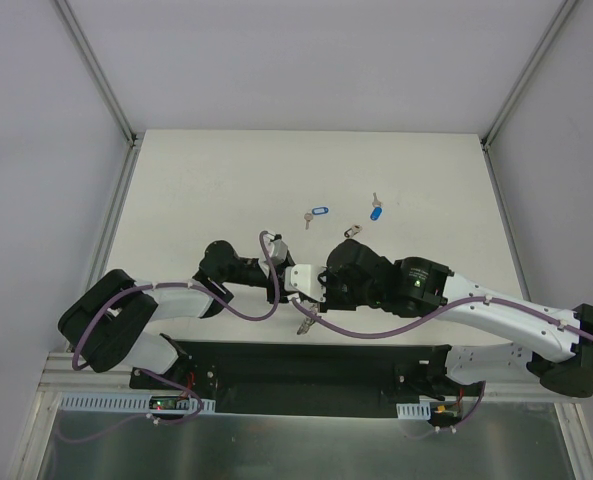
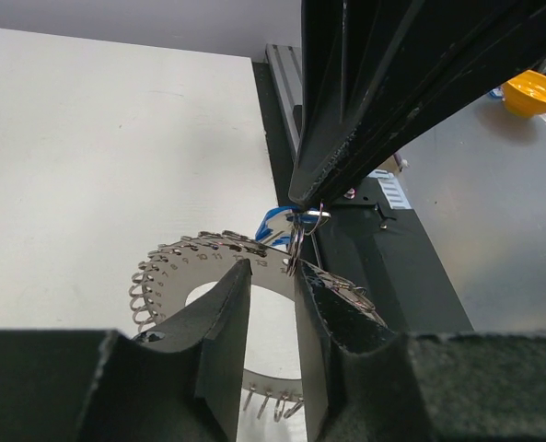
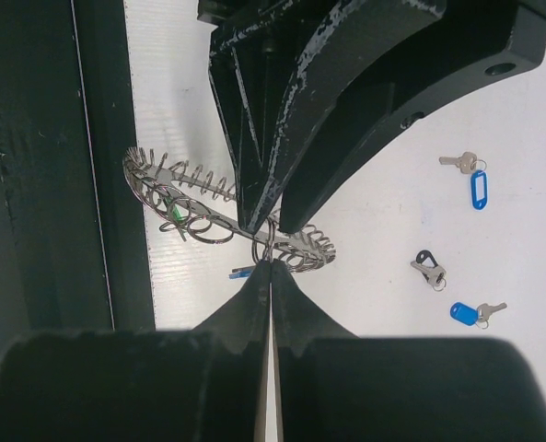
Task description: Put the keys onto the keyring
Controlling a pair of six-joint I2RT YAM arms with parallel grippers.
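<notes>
Left hand (image 2: 271, 274) slightly open at the keyring (image 2: 176, 267), tiny numbers printed along its rim. Right hand (image 2: 300, 198), pressed together, holds a blue-tagged key (image 2: 271, 224) at that rim. Beyond the keyring, three loose keys (image 1: 351, 231), two blue-tagged and one dark-tagged, lie on the tabletop (image 1: 226, 170).

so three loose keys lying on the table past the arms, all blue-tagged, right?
Not all. Three keys are loose on the table, but only two have blue tags: one blue-tagged key and another. The third is the dark-tagged key. The right wrist view shows it.
</notes>
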